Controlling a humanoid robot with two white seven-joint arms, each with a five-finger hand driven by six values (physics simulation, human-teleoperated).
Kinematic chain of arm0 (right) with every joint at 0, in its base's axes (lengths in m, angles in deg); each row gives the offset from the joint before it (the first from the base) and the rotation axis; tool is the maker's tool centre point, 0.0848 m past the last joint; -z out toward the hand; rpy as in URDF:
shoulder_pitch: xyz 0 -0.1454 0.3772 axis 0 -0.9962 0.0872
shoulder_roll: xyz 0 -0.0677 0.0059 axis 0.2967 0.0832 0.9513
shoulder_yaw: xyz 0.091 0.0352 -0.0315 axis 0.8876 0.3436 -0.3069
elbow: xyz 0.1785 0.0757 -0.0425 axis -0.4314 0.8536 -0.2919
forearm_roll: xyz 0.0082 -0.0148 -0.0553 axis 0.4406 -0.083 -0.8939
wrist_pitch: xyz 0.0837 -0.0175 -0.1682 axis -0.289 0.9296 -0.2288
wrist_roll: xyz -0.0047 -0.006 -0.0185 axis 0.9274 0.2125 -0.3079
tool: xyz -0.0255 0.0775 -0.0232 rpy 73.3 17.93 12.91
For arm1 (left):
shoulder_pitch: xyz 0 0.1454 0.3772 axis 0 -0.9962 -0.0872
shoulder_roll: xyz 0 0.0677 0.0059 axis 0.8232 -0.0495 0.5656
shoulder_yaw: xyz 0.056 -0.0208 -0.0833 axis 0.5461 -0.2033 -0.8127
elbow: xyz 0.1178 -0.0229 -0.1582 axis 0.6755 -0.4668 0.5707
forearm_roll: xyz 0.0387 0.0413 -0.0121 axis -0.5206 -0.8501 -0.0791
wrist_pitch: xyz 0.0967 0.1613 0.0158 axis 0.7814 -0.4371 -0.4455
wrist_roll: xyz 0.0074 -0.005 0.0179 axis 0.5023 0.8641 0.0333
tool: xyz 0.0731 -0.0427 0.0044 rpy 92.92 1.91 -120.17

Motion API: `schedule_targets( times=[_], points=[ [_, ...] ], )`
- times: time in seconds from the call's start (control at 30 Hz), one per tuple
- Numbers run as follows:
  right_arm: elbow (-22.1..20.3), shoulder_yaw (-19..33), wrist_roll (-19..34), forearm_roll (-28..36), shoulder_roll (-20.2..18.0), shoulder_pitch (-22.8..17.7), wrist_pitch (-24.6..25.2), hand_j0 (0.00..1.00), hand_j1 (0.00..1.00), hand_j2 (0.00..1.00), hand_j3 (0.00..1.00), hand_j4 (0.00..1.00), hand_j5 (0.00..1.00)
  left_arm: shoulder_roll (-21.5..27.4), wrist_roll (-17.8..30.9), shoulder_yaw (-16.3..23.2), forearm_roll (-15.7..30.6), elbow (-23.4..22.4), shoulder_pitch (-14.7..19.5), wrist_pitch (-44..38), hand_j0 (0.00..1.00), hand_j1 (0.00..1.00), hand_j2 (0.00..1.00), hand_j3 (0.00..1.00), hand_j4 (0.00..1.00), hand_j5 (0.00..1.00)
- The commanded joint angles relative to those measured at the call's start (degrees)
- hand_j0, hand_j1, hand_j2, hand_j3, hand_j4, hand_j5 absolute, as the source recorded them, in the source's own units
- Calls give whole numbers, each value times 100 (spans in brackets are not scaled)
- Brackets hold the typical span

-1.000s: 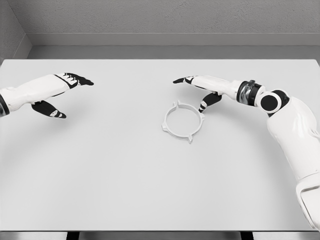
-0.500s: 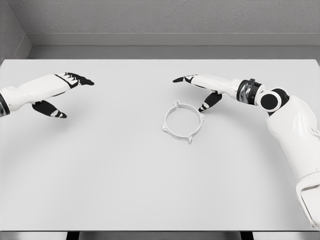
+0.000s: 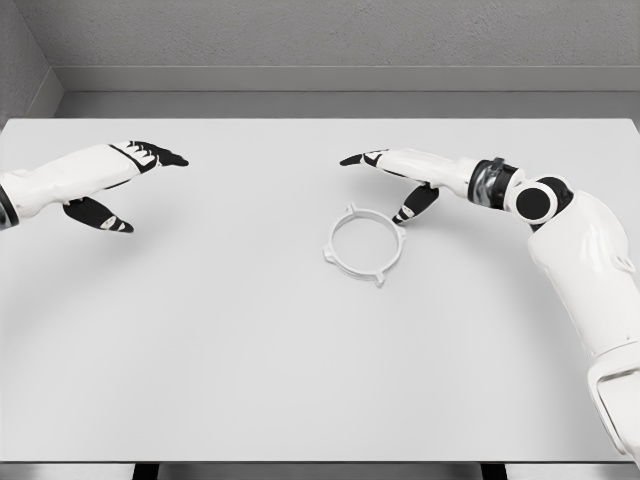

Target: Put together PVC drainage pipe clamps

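A white ring-shaped pipe clamp (image 3: 364,244) with small tabs on its rim lies flat on the white table (image 3: 250,350), right of the middle. My right hand (image 3: 392,180) hovers just behind and above it, fingers stretched out to the left, thumb tip pointing down near the ring's far right rim. It holds nothing. My left hand (image 3: 125,180) floats over the table's left side, fingers spread, far from the clamp.
The table's far edge faces a grey wall (image 3: 330,40). My right forearm and elbow (image 3: 585,260) take up the right side of the table.
My right hand has slid slightly left and its thumb has shifted a little over the ring's far rim. The left hand has barely moved.
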Motion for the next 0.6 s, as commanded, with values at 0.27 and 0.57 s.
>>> schedule_targets(
  times=[0.27,0.57],
  points=[
    [-25,-41,-1,40,10,0,13,100,100,100,100,100,100,5,-3,-1,41,3,35,-15,100,100,100,100,100,100],
    [177,645,-1,119,-851,141,13,100,100,100,100,100,100,14,-3,-10,33,3,176,-15,100,100,100,100,100,100]
  ],
)
